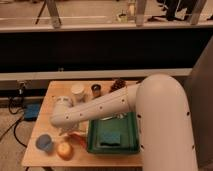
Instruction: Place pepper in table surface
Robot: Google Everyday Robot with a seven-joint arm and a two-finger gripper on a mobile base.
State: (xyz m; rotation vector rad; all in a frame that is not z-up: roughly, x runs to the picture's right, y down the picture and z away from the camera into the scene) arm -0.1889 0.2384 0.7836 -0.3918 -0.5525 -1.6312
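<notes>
The pepper [77, 138] is a slim red-orange shape low over the tan table surface [50, 100], between the green tray and the round yellow-orange fruit. I cannot tell whether it rests on the wood or is held. My white arm reaches from the right across the tray to the table's left side. The gripper [65, 130] hangs below the arm's end, just left of and above the pepper, and is mostly hidden by the arm.
A dark green tray [131, 145] holding a blue sponge [110, 136] sits right of the pepper. A yellow-orange fruit [64, 150] and a blue bowl [44, 143] are at the front left. A white cup [77, 91], dark can [96, 90] and pine cone [118, 85] stand at the back.
</notes>
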